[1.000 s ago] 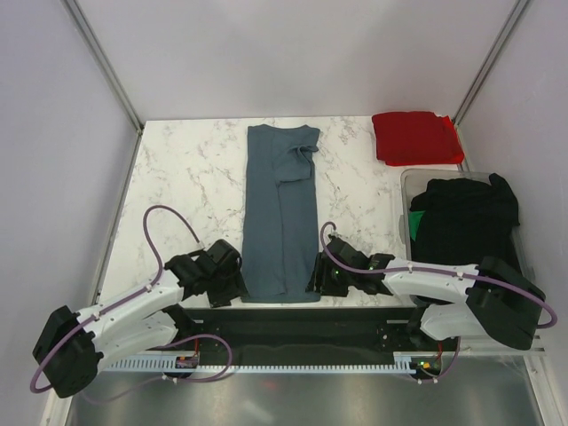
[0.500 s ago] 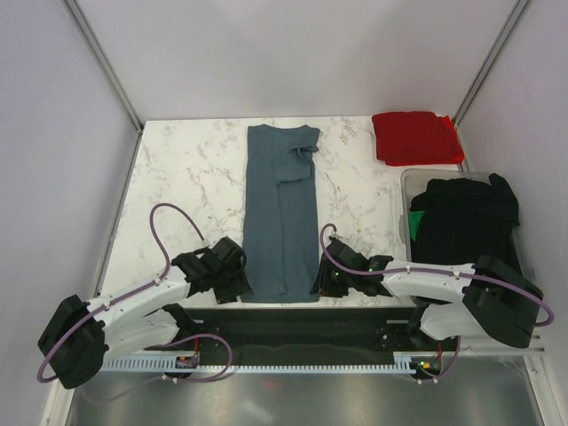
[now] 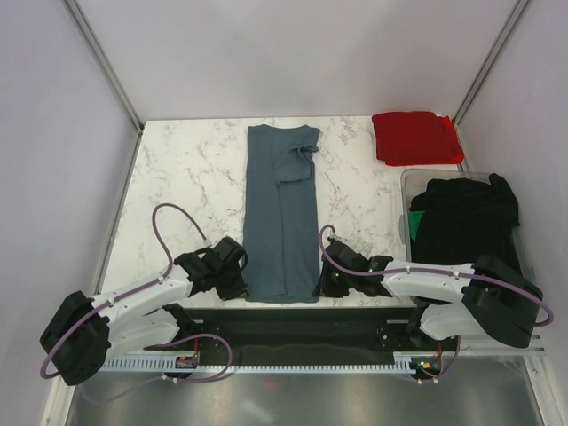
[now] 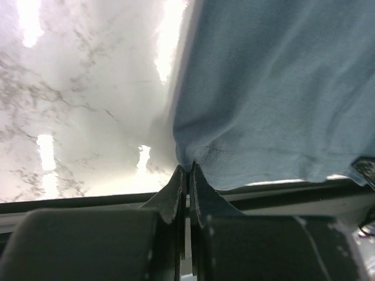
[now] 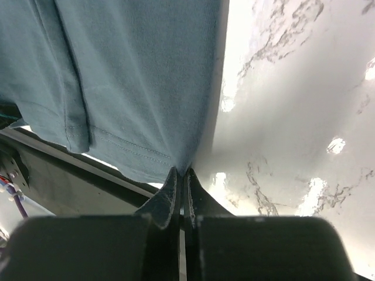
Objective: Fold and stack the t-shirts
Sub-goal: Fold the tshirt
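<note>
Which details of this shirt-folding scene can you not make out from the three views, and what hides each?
Black shirts in the bin, top view: heaped together, number unclear.
Blue-grey shirt neck label: too small from above; wrist views cut the collar off.
Cloth caught by left tool and right tool: amount hidden inside each closed grip, wrist views.

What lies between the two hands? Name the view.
The near hem of the blue-grey t-shirt, its corners pinched by the left hand and right hand; the top view shows it.
</note>
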Robot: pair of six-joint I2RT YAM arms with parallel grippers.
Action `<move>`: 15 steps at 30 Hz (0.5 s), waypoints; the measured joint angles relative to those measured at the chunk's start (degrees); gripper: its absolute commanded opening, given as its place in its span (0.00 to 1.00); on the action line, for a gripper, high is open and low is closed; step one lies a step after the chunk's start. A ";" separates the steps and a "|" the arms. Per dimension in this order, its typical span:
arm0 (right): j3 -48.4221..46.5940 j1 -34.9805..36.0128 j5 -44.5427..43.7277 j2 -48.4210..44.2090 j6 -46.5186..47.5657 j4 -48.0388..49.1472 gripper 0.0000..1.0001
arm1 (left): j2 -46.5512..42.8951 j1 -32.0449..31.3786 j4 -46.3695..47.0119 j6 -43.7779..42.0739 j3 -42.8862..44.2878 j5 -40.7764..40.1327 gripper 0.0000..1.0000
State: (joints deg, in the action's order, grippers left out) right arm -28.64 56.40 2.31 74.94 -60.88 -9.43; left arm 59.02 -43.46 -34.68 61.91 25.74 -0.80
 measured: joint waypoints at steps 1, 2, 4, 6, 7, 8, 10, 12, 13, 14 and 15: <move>0.07 0.00 0.22 -0.26 0.07 -0.11 0.00 | -0.44 0.00 0.04 -0.02 0.00 0.57 0.02; 0.11 0.02 0.42 -0.68 0.07 -0.44 0.00 | -1.31 0.00 0.04 -0.02 0.00 1.25 0.02; 0.11 0.61 0.39 -2.16 0.00 -1.66 0.00 | -3.89 0.00 -0.04 -0.02 0.00 2.82 0.02; -0.04 1.66 0.35 -3.93 -0.20 -3.23 0.00 | -7.17 0.00 -0.70 0.00 0.02 4.15 0.02; -0.37 2.32 0.22 -4.79 -0.35 -4.50 0.00 | -8.63 -0.02 -1.25 0.00 0.11 4.52 0.02; -0.94 2.97 0.13 -5.55 -0.44 -6.25 0.00 | -9.99 -0.02 -2.27 0.00 0.46 5.03 0.02; -2.29 3.65 -0.28 -6.78 -0.50 -9.11 0.00 | -11.69 -0.02 -4.61 -0.02 2.03 5.53 0.02; -4.39 3.98 -1.51 -7.93 -0.52 -12.59 0.00 | -11.93 -0.02 -7.48 -0.11 5.05 5.42 0.02; -5.90 4.00 -2.51 -8.41 -0.35 -14.36 0.00 | -11.72 -0.02 -8.87 -0.42 7.19 5.27 0.02; -7.76 3.98 -3.54 -8.76 -0.20 -16.26 0.00 | -11.32 0.00 -10.27 -0.79 9.55 4.92 0.02; -10.10 3.74 -4.72 -8.79 0.35 -18.51 0.00 | -10.60 -0.02 -11.98 -1.18 12.28 4.31 0.02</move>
State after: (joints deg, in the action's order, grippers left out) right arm -38.74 60.14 -2.42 66.15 -60.53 -27.94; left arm 48.42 -43.48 -46.65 60.73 38.02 3.51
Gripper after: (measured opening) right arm 0.011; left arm 0.033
